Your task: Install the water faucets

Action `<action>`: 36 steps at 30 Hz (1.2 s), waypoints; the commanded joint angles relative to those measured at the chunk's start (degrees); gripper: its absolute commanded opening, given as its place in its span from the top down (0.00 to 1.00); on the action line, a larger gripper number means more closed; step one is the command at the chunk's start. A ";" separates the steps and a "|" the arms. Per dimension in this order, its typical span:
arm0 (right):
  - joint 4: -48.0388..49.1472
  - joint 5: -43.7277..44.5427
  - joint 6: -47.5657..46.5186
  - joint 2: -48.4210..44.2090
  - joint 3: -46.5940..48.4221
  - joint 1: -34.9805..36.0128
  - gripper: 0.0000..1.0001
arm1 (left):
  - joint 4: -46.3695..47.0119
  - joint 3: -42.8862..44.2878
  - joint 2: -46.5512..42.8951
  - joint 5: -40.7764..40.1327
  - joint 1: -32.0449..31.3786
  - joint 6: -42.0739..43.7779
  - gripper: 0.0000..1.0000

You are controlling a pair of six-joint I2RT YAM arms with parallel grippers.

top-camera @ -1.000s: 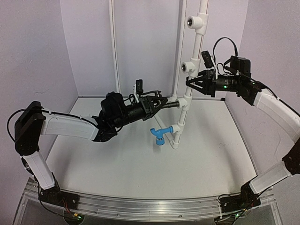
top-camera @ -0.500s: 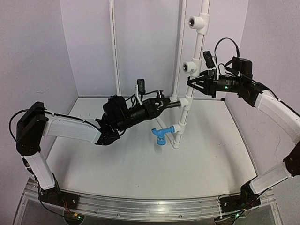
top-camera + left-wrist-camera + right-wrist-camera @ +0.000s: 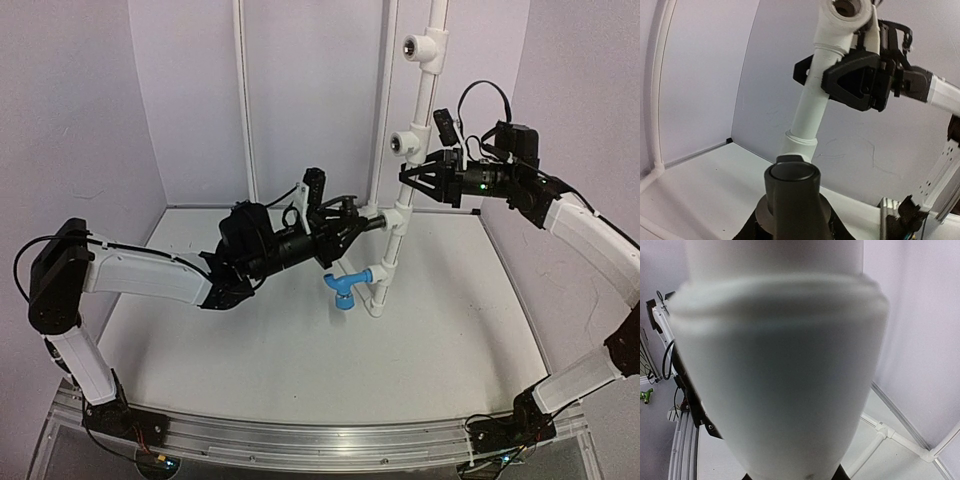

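A white upright pipe (image 3: 412, 120) carries several tee fittings. The blue faucet (image 3: 343, 285) sits in the lowest tee, spout up. My left gripper (image 3: 350, 222) is shut on the black faucet (image 3: 368, 220), whose end meets the socket of the tee (image 3: 394, 216) just above. In the left wrist view the black faucet (image 3: 792, 195) fills the bottom centre, in line with the pipe (image 3: 807, 112). My right gripper (image 3: 413, 185) is shut on the pipe between two tees. The pipe (image 3: 780, 365) fills almost all of the right wrist view and hides the fingers.
Two empty tee sockets (image 3: 405, 145) (image 3: 418, 45) face outward higher up the pipe. Thin white pipes (image 3: 241, 100) run up the back wall and another (image 3: 880, 435) lies along the floor. Enclosure walls stand close on both sides. An aluminium rail (image 3: 300, 435) lines the near edge.
My left wrist has twisted, swinging its camera mount up and to the right, with the black faucet still at the tee. The right arm and the pipe have barely moved.
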 commanded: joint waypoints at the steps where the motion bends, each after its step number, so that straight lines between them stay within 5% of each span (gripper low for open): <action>1: -4.55 -3.30 7.37 0.13 -0.59 1.66 1.00 | -10.62 2.40 0.41 6.24 -2.66 16.61 1.00; 21: -7.52 -2.29 5.88 0.94 0.68 1.62 1.00 | -21.90 1.17 -1.21 -7.22 -2.56 77.54 1.00; 36: -9.57 -2.00 4.29 1.29 1.72 1.61 1.00 | -24.80 1.28 -5.35 -16.19 -1.90 92.82 1.00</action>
